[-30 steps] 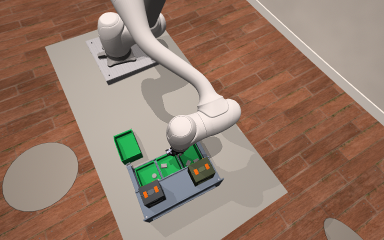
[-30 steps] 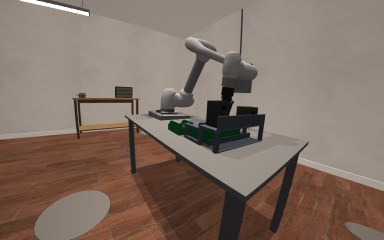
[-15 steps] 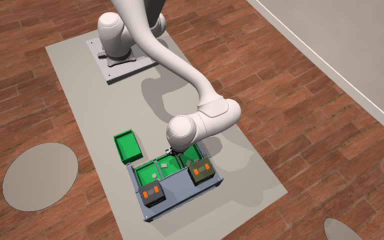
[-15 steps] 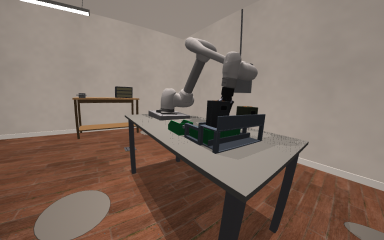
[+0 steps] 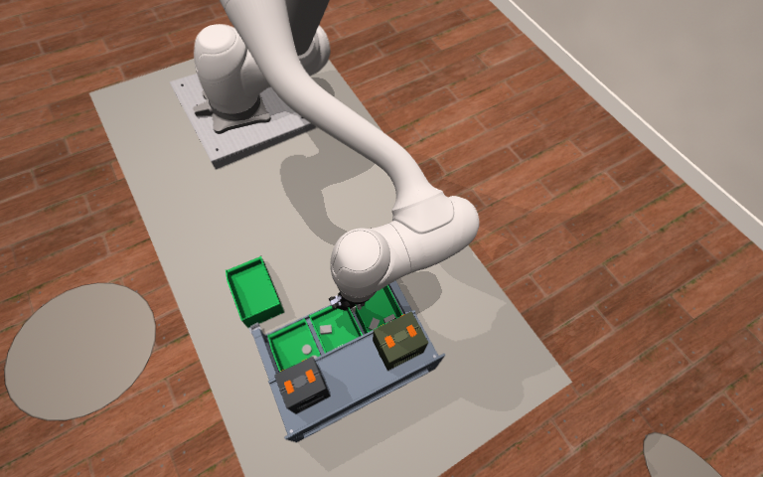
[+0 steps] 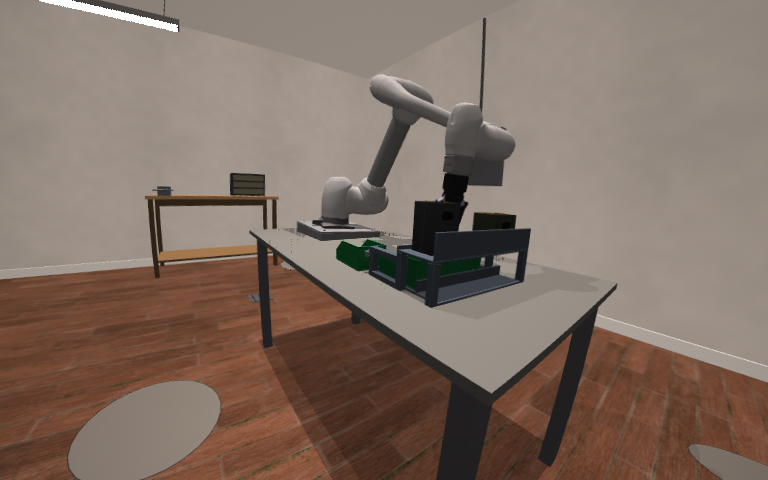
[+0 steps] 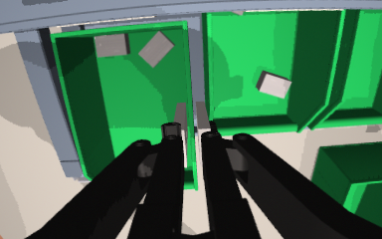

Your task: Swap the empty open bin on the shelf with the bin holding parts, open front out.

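Observation:
The green bin with two grey blocks [image 5: 374,324] [image 7: 111,45] stands in the right-hand bay of the shelf [image 5: 349,382] [image 6: 481,243] in the top view; in the wrist view this bin [image 5: 382,303] [image 7: 139,110] is at left, its near end further out than its neighbour's. The empty green bin [image 5: 252,289] [image 6: 356,255] [image 7: 333,164] stands upright on the table beside the shelf. My gripper [image 5: 353,307] [image 7: 191,116] points down at the parts bin's inner side wall. Its fingers are slightly open, one each side of the wall, with a narrow gap. Fingertip depth is unclear.
The middle bin [image 5: 336,331] [image 7: 254,55] with a block and the far bin [image 5: 289,346] [image 7: 365,65] with a round part stand alongside. A dark grey case [image 5: 301,385] [image 6: 430,226] and an olive case [image 5: 400,343] [image 6: 494,220] stand on the upper board.

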Tool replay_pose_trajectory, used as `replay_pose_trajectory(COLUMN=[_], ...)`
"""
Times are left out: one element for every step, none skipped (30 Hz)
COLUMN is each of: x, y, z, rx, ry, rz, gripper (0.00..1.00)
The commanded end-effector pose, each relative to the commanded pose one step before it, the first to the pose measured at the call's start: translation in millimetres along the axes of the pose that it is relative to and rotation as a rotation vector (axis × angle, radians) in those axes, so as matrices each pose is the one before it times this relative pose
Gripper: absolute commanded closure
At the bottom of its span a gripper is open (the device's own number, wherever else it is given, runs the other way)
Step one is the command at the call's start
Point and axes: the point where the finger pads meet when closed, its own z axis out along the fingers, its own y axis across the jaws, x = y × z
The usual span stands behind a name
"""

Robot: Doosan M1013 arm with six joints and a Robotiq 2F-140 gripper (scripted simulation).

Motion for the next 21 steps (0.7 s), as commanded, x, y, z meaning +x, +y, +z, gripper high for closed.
replay_pose_trajectory(x=[-0.20, -0.07, -0.07, -0.08, 0.00, 0.00, -0.09, -0.09, -0.10, -0.11, -0.11, -0.12, -0.13, -0.14, -0.14, -0.15, -0.16, -0.16, -0.17, -0.18, -0.19], y=[-0.03, 0.00, 0.00, 0.00, 0.00, 0.00, 0.00, 0.00, 0.00, 0.00, 0.00, 0.00, 0.00, 0.00, 0.00, 0.00, 0.00, 0.00, 0.00, 0.00, 0.00], z=[-1.60, -0.50, -0.55, -0.61, 0.00, 0.00, -0.66, -0.73, -0.79, -0.85, -0.90, -0.96, -1.02, -1.09, -1.14, -1.20, -1.25, -1.32, -1.37, -1.42, -1.46], rx=[0.00019, 0.00000, 0.00000, 0.00000, 0.00000, 0.00000, 0.00000, 0.00000, 0.00000, 0.00000, 0.00000, 0.00000, 0.00000, 0.00000, 0.00000, 0.00000, 0.00000, 0.00000, 0.00000, 0.00000, 0.00000], ry=[0.00016, 0.00000, 0.00000, 0.00000, 0.00000, 0.00000, 0.00000, 0.00000, 0.00000, 0.00000, 0.00000, 0.00000, 0.00000, 0.00000, 0.00000, 0.00000, 0.00000, 0.00000, 0.00000, 0.00000, 0.00000], rz=[-0.00004, 0.00000, 0.00000, 0.00000, 0.00000, 0.00000, 0.00000, 0.00000, 0.00000, 0.00000, 0.00000, 0.00000, 0.00000, 0.00000, 0.00000, 0.00000, 0.00000, 0.00000, 0.00000, 0.00000, 0.00000], gripper=[0.85, 0.85, 0.85, 0.85, 0.85, 0.85, 0.85, 0.85, 0.85, 0.85, 0.85, 0.85, 0.85, 0.85, 0.85, 0.85, 0.85, 0.85, 0.85, 0.85, 0.85])
